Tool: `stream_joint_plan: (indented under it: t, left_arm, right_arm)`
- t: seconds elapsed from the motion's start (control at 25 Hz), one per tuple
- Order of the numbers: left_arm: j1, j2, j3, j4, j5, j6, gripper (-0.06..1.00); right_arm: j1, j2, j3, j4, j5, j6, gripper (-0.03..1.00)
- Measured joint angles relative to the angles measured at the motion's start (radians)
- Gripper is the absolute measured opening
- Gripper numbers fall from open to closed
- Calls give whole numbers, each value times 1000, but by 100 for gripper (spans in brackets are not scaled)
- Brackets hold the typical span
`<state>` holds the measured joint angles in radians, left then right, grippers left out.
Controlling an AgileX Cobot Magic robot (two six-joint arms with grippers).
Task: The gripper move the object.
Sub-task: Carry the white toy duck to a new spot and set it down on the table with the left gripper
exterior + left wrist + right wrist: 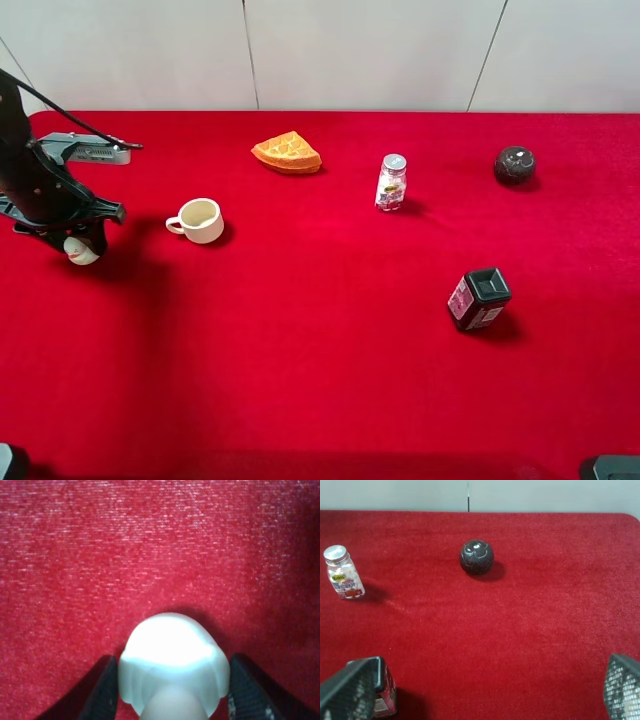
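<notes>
The small cream-white lumpy figurine (80,250) is at the far left of the red cloth, held between the fingers of my left gripper (72,243). In the left wrist view the figurine (172,667) fills the space between the two black fingers (102,692), which press on both its sides just above the cloth. My right gripper (485,690) is open and empty, with its fingertips (347,690) spread wide; it is out of the high view except for a corner at the bottom right.
A cream mug (199,220) stands right of the left gripper. A waffle piece (287,153), a small bottle (390,182), a dark ball (514,165) and a black jar (479,299) lie on the red cloth (320,380). A white wall is behind.
</notes>
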<state>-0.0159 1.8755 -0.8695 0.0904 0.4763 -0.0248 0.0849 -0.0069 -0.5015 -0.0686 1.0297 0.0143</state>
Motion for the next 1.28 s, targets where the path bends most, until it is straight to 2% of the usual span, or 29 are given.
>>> stream_joint_plan:
  t: [0.44,0.92,1.28]
  left_arm:
    - [0,-13,0,-18,41,0,47]
    - [0,-185,0,-20,133,0,47]
    - [-31,-239,-136,-17,342,-1,46]
  right_arm:
    - [0,0,0,0,0,0,69]
    - [0,0,0,0,0,0,69]
    - [0,0,0,0,0,0,69]
